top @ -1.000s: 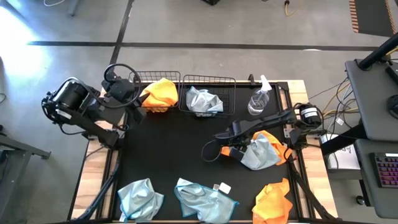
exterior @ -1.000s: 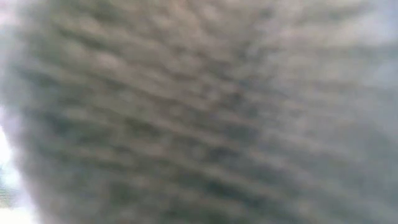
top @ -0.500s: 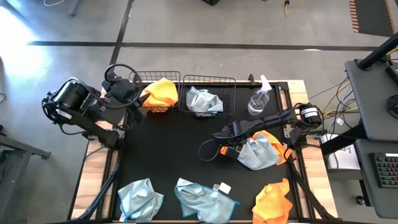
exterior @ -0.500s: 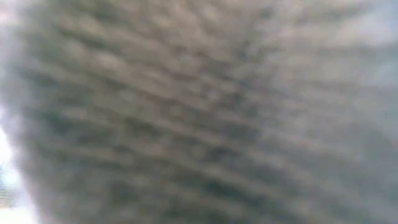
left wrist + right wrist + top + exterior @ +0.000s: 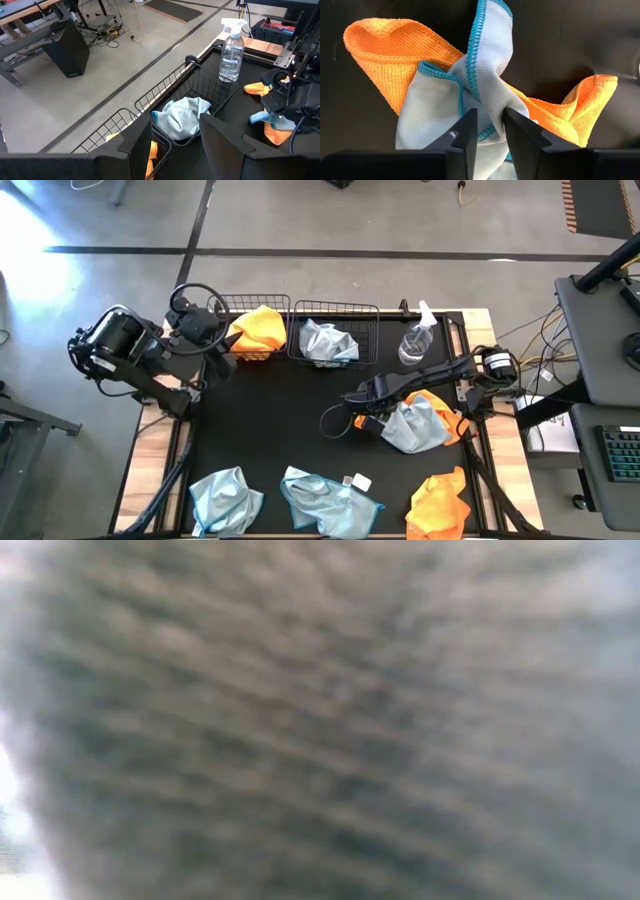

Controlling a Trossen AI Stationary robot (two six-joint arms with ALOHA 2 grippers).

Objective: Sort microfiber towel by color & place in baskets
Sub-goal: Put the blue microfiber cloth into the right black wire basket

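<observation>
The right gripper (image 5: 490, 131), at the bench's (image 5: 290, 430) three o'clock, has crept left, fingers pinching the blue-grey towel (image 5: 470, 95) off the orange towel (image 5: 390, 55); the left gripper's (image 5: 175, 131) fingers stay apart.

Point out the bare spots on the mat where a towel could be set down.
Largest free patch: mid-mat, bordered by the baskets, right gripper and front blue towels. The left strip near the left gripper is bare. Crowded: the right side, with spray bottle and towel pile.
</observation>
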